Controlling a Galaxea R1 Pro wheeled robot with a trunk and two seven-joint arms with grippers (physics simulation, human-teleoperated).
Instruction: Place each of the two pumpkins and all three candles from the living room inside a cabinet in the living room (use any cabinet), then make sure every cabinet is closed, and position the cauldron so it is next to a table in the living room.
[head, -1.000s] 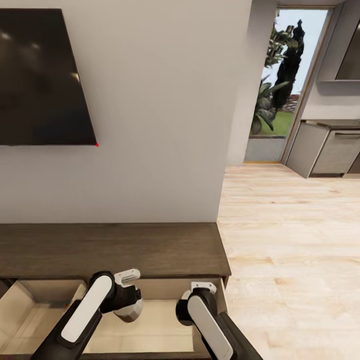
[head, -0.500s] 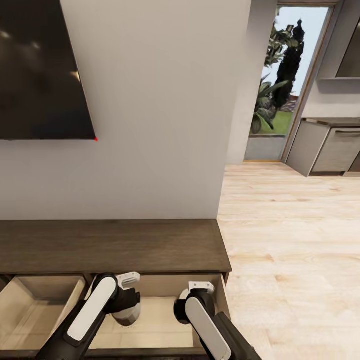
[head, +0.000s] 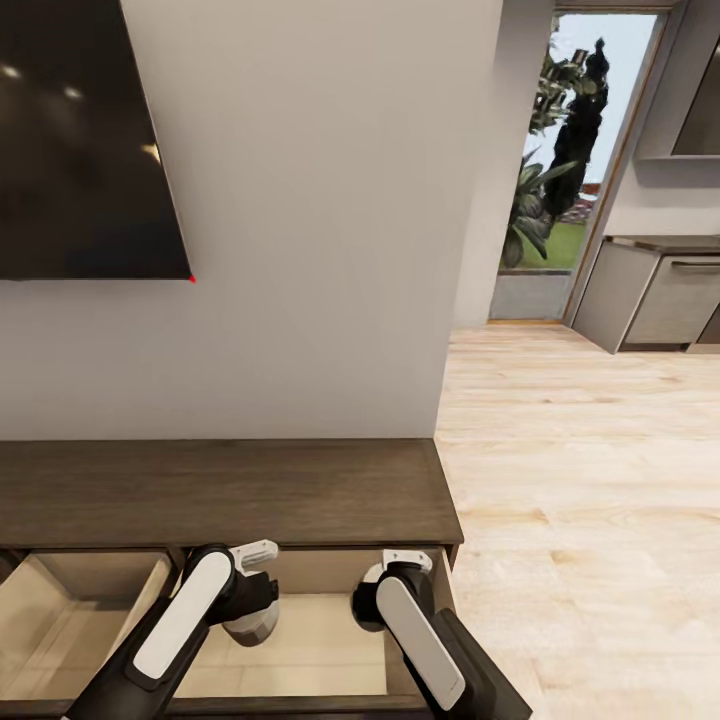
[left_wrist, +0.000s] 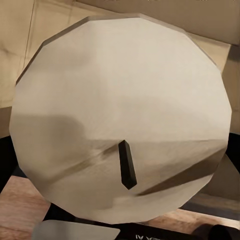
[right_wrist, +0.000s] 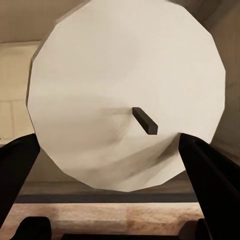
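You had both arms down in the open right-hand drawer (head: 330, 650) of the cabinet (head: 220, 495), and each wrist camera looked straight onto the round top of a candle.

On your left, the left gripper (head: 252, 625) hung over the pale drawer floor. Its wrist view showed a candle (left_wrist: 122, 117) end-on, dark wick toward the lens, so I judged it was held there; the fingers themselves showed at either side of it, standing wide apart. The neighbouring drawer (head: 70, 610) to the left was also pulled out, and what showed of it looked bare.

On your right, the right gripper (head: 375, 600) sat near the drawer's back right corner. Its wrist view showed a second candle (right_wrist: 127, 95) with a dark finger (right_wrist: 210, 175) at either side of it, so I judged the jaws closed on it.

As I read it, you were at the candle stage: two candles over the drawer, not yet set down. The third candle, the pumpkins and the cauldron were still to be accounted for, and both drawers remained to be shut.

The head view gave you the cabinet, wall and television (head: 80, 140), but the arms partly covered the candles; the wrist views gave the candles.
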